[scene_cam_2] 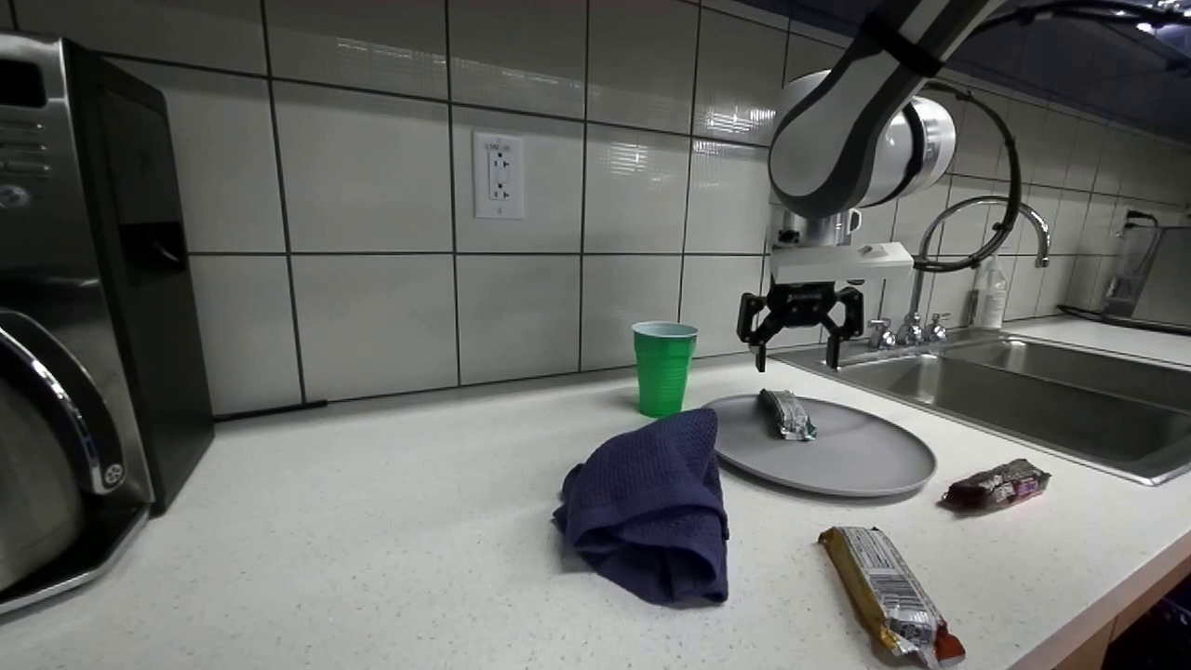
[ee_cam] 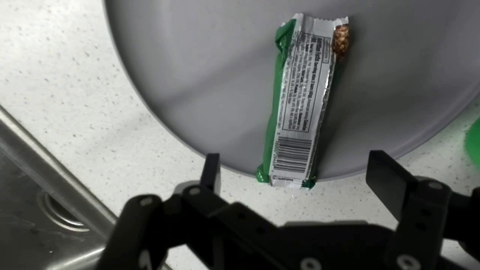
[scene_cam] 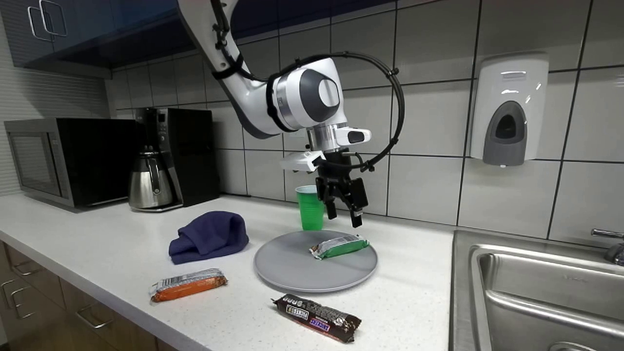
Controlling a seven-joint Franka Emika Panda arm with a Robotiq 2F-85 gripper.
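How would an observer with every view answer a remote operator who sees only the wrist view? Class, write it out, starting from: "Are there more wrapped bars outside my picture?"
Observer: Yes, an orange-wrapped bar and a brown-wrapped bar lie on the counter.
Operator: Is the gripper down on the green-wrapped bar?
Observer: No, both exterior views show a gap between them.
Operator: What else lies near the plate?
Observer: A crumpled blue cloth.
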